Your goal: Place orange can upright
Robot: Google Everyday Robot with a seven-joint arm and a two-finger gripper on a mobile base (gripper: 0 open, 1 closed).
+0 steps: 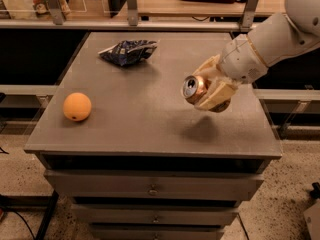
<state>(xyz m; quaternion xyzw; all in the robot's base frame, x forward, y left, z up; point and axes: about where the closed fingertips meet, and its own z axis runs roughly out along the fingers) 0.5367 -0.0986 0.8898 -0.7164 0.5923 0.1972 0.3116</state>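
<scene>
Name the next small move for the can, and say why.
The gripper holds the can on its side above the table, top pointing left. Probably best to roll the wrist until the top faces up, before lowering.

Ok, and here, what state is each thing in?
small metallic golden-orange can: held sideways above the grey tabletop, silver top facing left.
gripper: shut on the can, over the tabletop's right half.
round orange fruit: resting on the tabletop, left side.
dark blue foil snack bag: lying crumpled at the back.
grey cabinet drawers: shut.
</scene>
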